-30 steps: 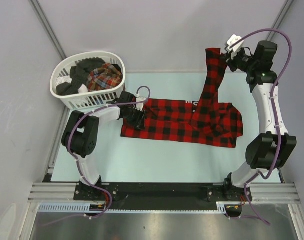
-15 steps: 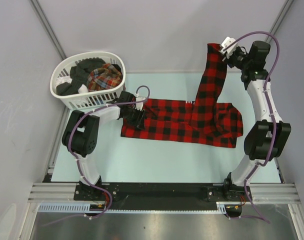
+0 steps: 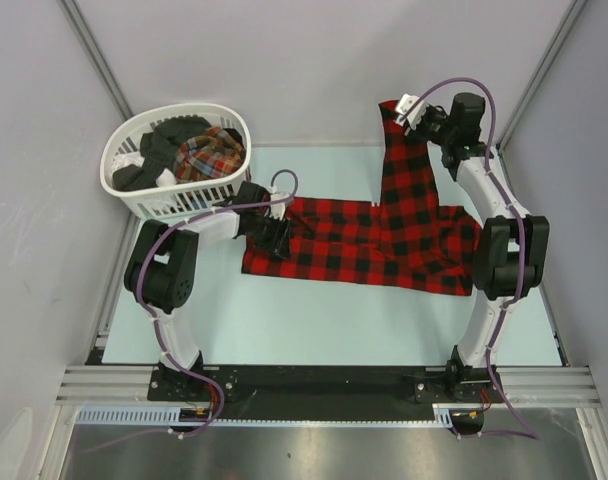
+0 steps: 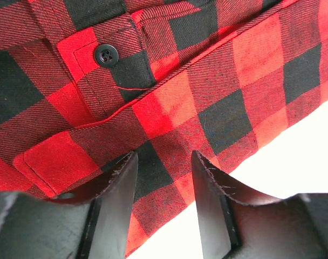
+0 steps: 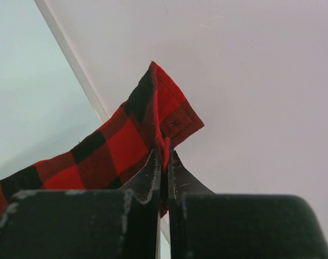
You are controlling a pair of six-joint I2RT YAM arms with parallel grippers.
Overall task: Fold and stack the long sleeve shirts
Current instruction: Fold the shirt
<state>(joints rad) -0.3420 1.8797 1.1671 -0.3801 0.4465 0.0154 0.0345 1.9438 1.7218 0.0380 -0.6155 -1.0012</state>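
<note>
Right end effector (image 3: 411, 106) pinches the cuff (image 5: 172, 116) of a red-and-black flannel shirt (image 3: 334, 245) spread on the surface (image 3: 314, 320), sleeve (image 3: 404, 170) held aloft, while the left end effector (image 4: 164, 178), jaws spread, apparently pins its edge (image 4: 261, 151); soft, limp cloth best taken at seams and corners.

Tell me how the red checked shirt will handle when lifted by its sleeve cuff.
Probably floppy: the sleeve drapes limp from the right gripper while the rest of the shirt lies rumpled on the table. Likely light: a thin pinch on the cuff alone holds the sleeve up. The woven cloth looks grippy, so slipping seems unlikely.
</note>
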